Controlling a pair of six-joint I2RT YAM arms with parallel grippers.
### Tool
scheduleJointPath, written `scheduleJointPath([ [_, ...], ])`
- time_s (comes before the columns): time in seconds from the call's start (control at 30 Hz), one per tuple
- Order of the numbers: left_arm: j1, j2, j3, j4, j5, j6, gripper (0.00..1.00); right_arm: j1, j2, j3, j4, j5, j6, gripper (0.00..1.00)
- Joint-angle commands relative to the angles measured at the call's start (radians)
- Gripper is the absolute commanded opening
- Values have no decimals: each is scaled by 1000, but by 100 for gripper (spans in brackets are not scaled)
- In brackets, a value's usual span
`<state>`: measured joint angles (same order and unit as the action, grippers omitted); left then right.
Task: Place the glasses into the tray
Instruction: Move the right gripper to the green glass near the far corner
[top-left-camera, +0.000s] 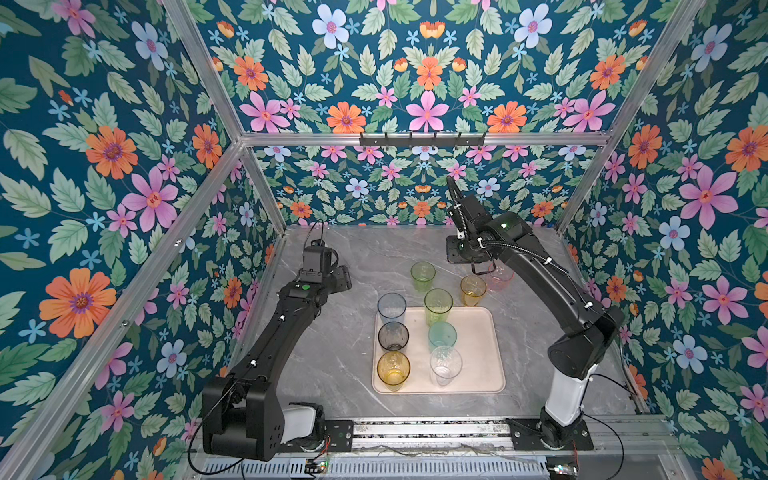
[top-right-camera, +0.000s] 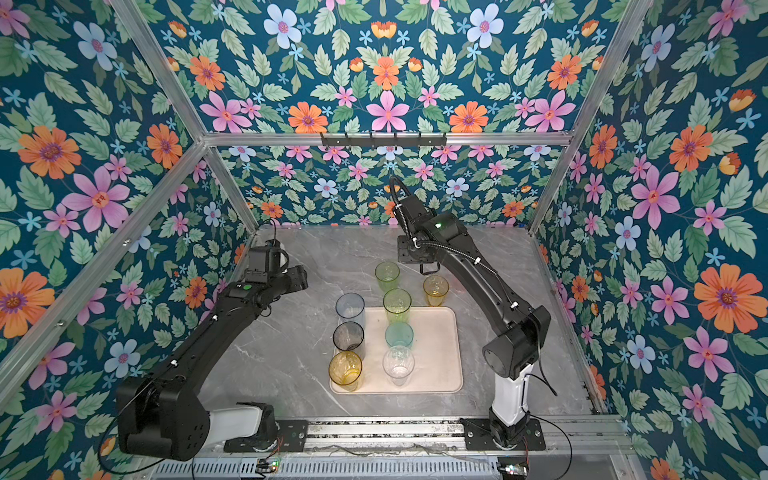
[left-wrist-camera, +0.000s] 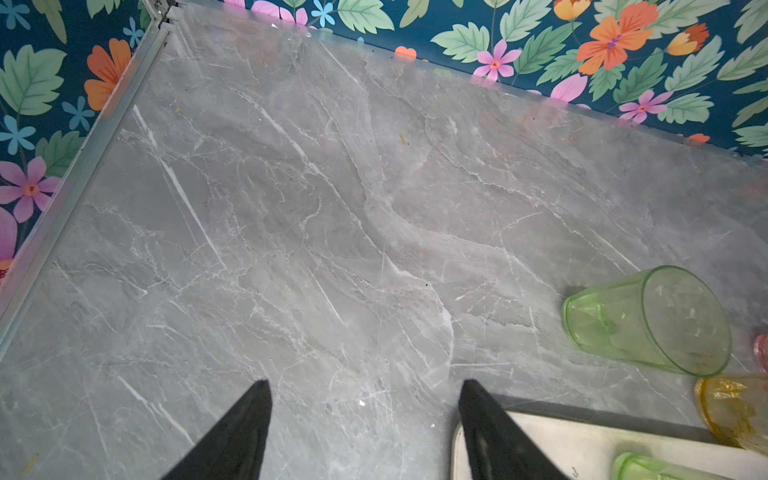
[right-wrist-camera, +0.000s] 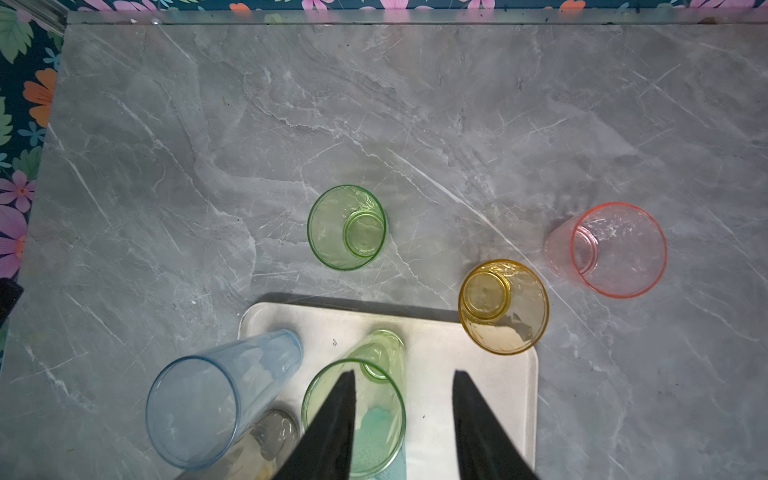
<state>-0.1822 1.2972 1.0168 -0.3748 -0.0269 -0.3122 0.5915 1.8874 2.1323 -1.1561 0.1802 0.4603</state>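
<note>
1. Six of the glasses stand upright in the tray (top-left-camera: 473, 353) in two rows: the blue glass (top-left-camera: 391, 307), grey glass (top-left-camera: 393, 336) and yellow glass (top-left-camera: 393, 370) along one side, with the tall green glass (top-left-camera: 438, 305), teal glass (top-left-camera: 442, 336) and clear glass (top-left-camera: 445, 363) beside them. That leaves a bare strip, presumably for the rest.
2. Three stand on the table (top-left-camera: 332, 353) beyond the tray's far edge: the short green glass (top-left-camera: 422, 276), the amber glass (top-left-camera: 473, 290) just beside the corner, and the pink glass (top-left-camera: 500, 280) farthest out.
3. The right gripper (top-left-camera: 484, 270) hangs above the tray, short of the amber and pink pair, jaws parted and empty — likely lining up a pick.
4. The left gripper (left-wrist-camera: 365, 382), spread wide and holding nothing, sits over bare table — out of its partner's way, I'd judge.
</note>
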Motion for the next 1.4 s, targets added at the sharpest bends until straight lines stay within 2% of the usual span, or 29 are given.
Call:
scheduleJointPath([
  [0.0,1,-4,2,11,-5,5,74,-21,44,33,-23,-39,-21,40],
  [0.6,1,-3,0,13,1,3,74,-70,319,210,-45,-122,-38,40],
  [1.37,1,-4,-1,11,7,1,74,-77,459,255,-23,-182,-19,40],
])
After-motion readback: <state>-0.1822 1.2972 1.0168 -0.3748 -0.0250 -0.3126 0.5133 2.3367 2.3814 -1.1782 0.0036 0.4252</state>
